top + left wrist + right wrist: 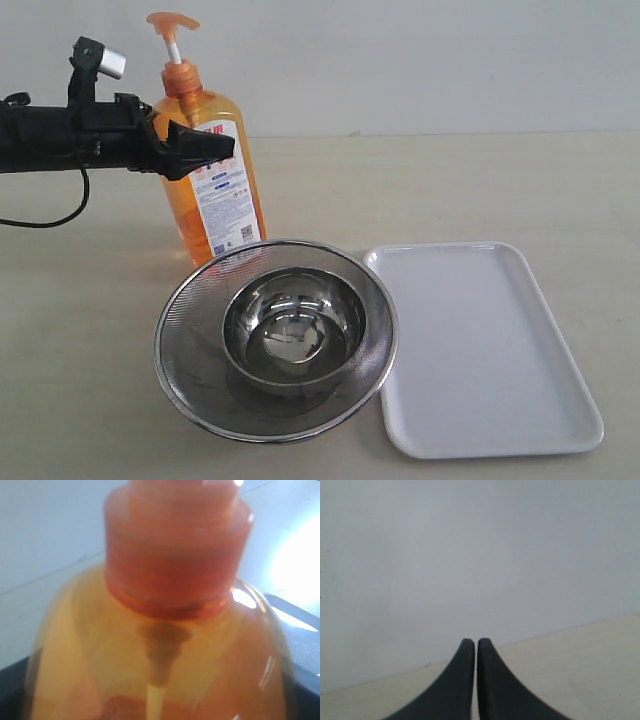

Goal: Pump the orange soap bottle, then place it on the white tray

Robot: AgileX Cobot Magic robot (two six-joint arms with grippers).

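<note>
The orange soap bottle stands upright on the table behind a steel strainer, its pump head raised on the white stem. My left gripper reaches in from the left and is shut on the bottle's shoulder, one black finger on each side. In the left wrist view the bottle fills the picture, with a dark finger at its edge. The white tray lies flat at the front right with nothing on it. My right gripper is shut on nothing, faces a wall, and is out of the exterior view.
A round mesh strainer with a steel bowl inside it sits just in front of the bottle and touches the tray's left edge. A black cable hangs from the left arm.
</note>
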